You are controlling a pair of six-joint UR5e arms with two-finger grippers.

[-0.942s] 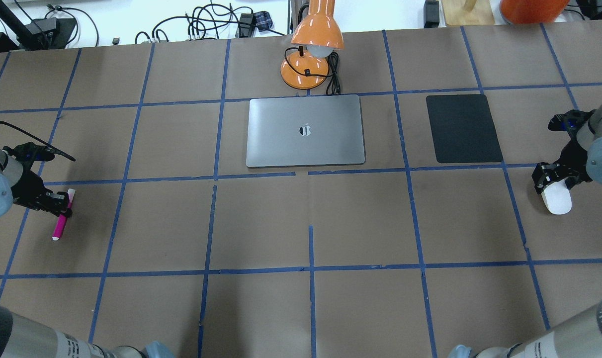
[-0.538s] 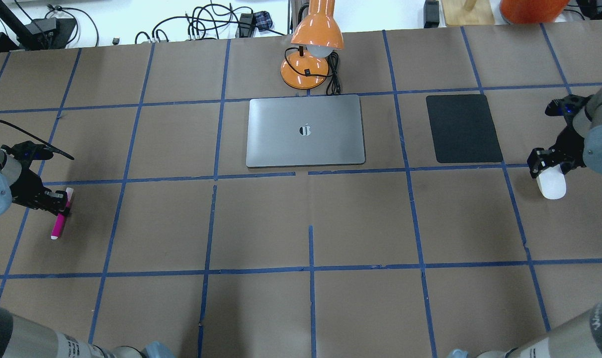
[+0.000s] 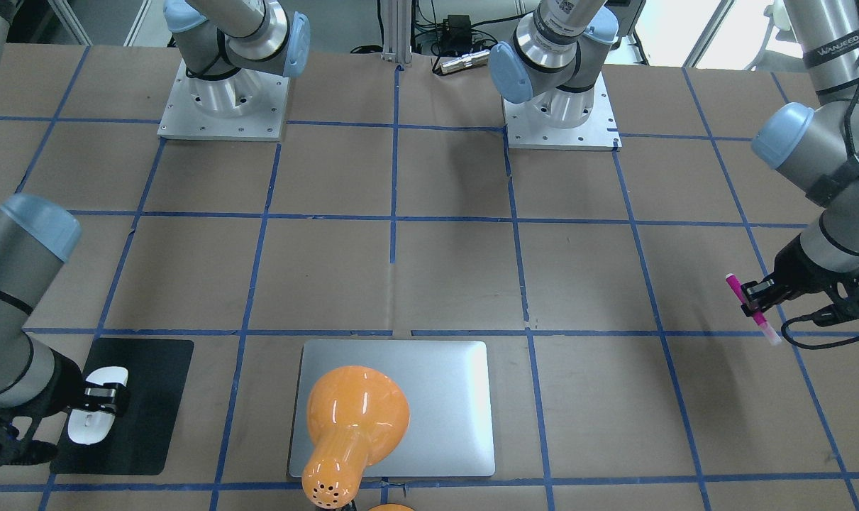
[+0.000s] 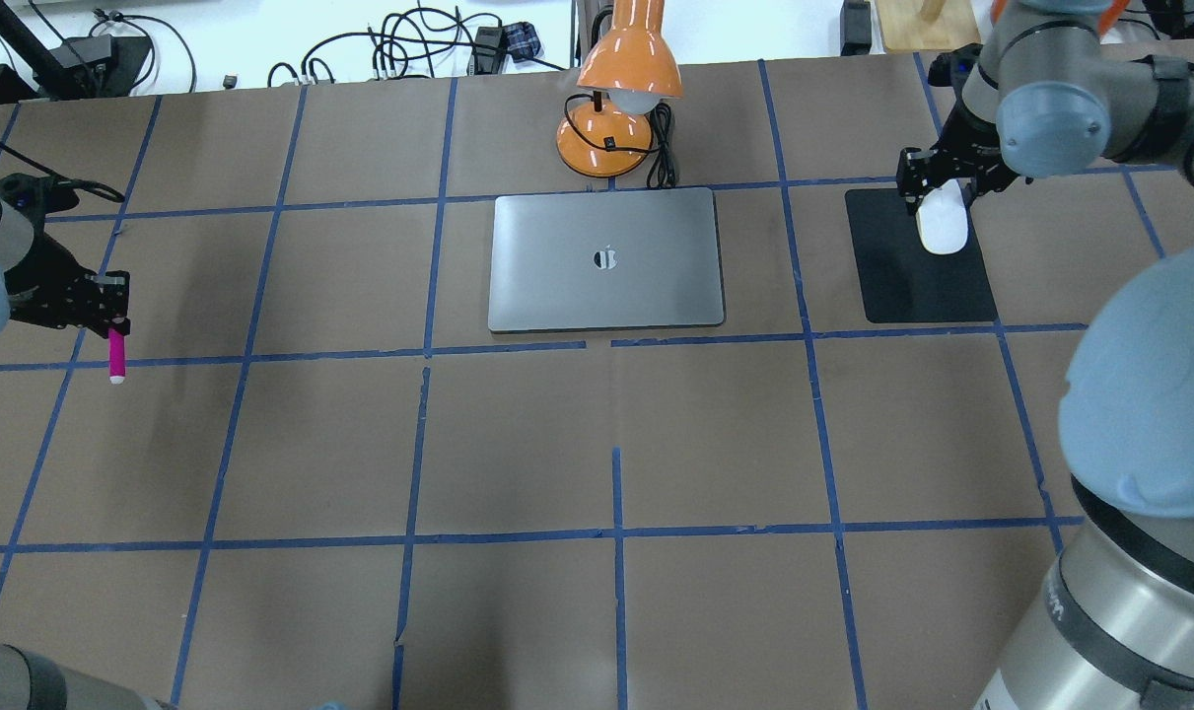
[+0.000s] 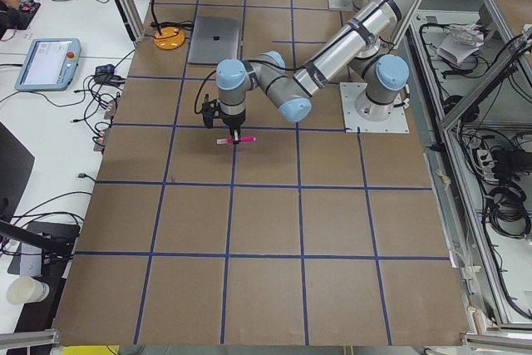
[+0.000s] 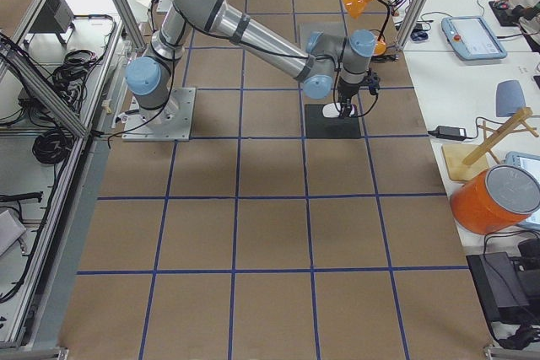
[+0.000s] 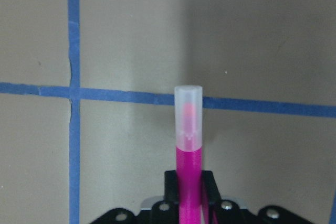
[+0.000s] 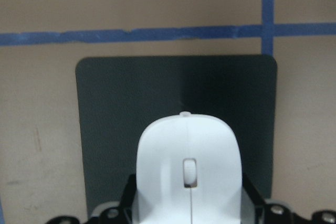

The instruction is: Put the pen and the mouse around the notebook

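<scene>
Orange lamp (image 4: pixel 628 59) beside notebook (image 4: pixel 557 266); mat (image 4: pixel 912 291) apart

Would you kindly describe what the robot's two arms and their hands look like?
Both arms, the left arm and the right arm, are silver-grey metal tubes with pale blue caps on rounded joints and black lettering on the links. The left hand and the right hand are small, black and two-fingered. A thin black cable loops by the left wrist.

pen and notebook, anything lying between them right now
Nothing: in the overhead view the stretch from the pen, held by the left end effector, to the notebook is bare brown table paper crossed by blue tape lines.
</scene>
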